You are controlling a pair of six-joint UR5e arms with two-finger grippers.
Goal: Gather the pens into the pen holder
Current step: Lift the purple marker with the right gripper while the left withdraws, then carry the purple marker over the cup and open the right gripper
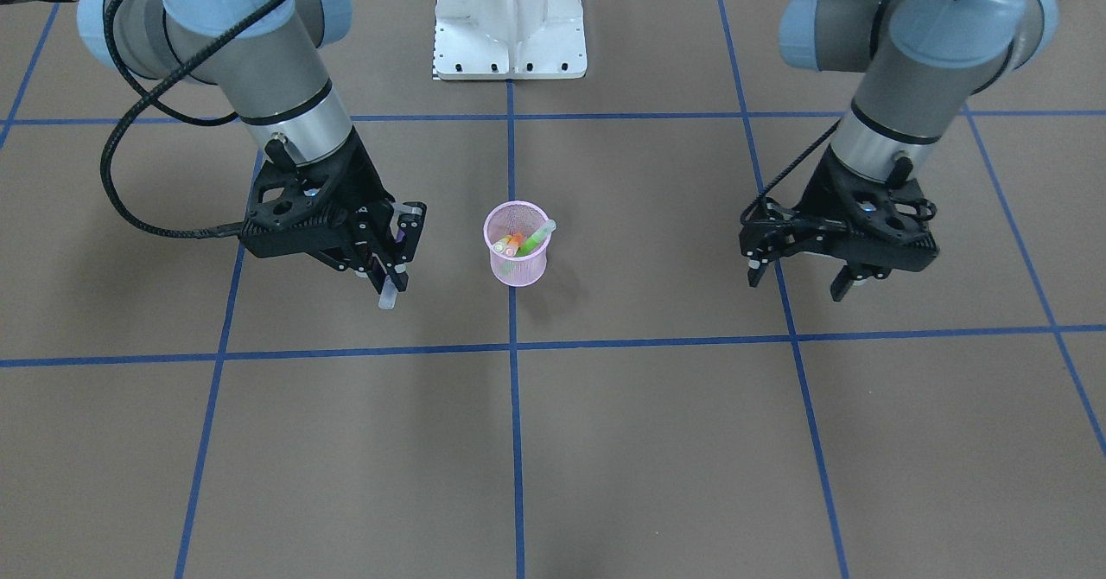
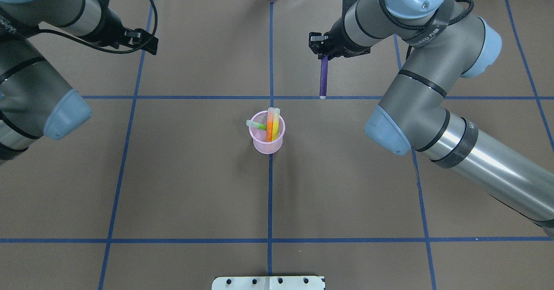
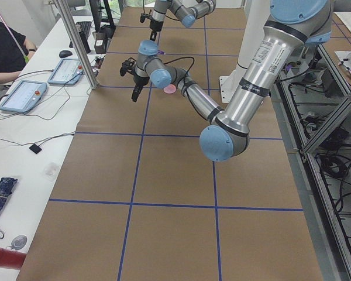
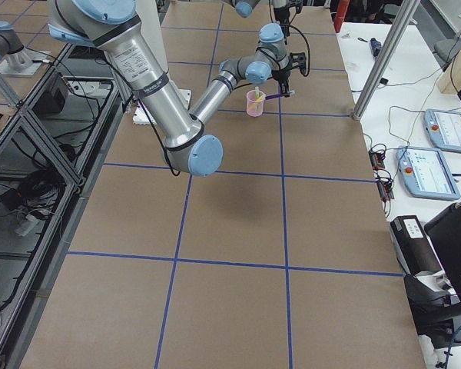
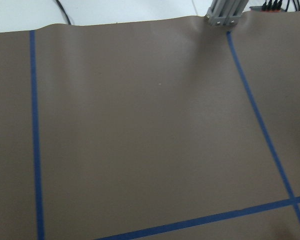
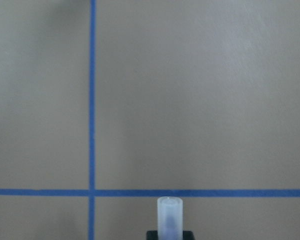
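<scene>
The purple pen (image 2: 323, 78), the last one out, is held clamped in the right gripper (image 1: 390, 272) near the holder (image 1: 518, 268) and is judged to need carrying over its rim; the left gripper (image 1: 796, 283) is spread wide, empty.

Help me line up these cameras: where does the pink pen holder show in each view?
Front-facing: pen holder at centre.
Overhead: pen holder at centre.
Left: pen holder upper middle, partly hidden.
Right: pen holder upper middle.
Left wrist: not in it.
Right wrist: not in it.
Shared landmark: blue tape line under it.
</scene>
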